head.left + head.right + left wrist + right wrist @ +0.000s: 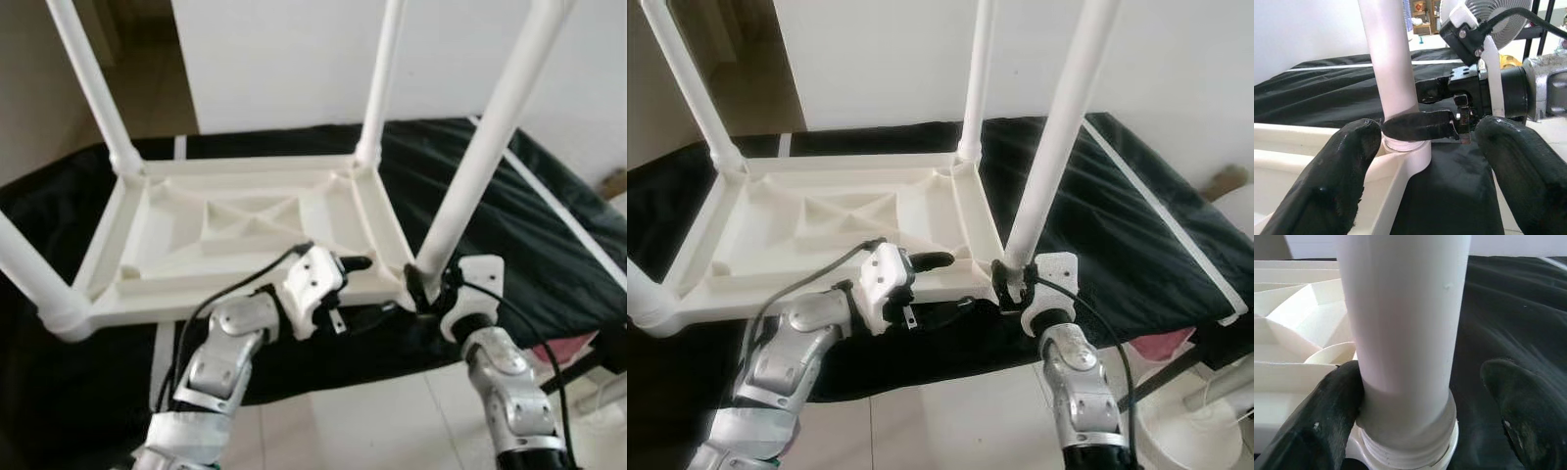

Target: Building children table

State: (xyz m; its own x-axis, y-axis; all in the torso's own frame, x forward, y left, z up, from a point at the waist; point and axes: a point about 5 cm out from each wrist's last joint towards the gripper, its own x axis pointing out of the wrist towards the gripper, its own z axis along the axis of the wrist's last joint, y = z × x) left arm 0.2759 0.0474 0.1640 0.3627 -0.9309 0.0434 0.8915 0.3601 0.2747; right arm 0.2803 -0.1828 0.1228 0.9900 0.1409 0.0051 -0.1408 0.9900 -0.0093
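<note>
**Q:** Position of the workpiece?

**A:** White moulded-plastic children's table top [245, 235], inverted on the black fabric-covered bed [549, 235], ribbed underside up, so the corner sockets face upward. Four white round plastic legs standing up from the corners; far-left leg [93, 83], far-right leg [382, 78], near-left leg [29, 274] cropped at the frame edge.

**Q:** Left end effector?

**A:** Left gripper [343, 269] at the near long edge of the top, just beside the near-right corner. Fingers [1337, 186] spread, nothing clamped between them. Judged purpose: standing by to steady the frame, not gripping.

**Q:** Right end effector?

**A:** Right gripper [431, 284] at the base of the near-right white leg [485, 147], where the leg enters the corner socket [1415, 450]. One finger [1327, 416] touching the leg just above the threaded collar; the other apart from it. Jaws around the leg, not closed on it. Judged purpose: a low position near the thread for turning the leg.

**Q:** Seating status?

**A:** Thread rings visible above the socket; leg probably not fully home.

**Q:** Risk?

**A:** Tall leg, low contact point; possible tilt or cross-threading.
</note>
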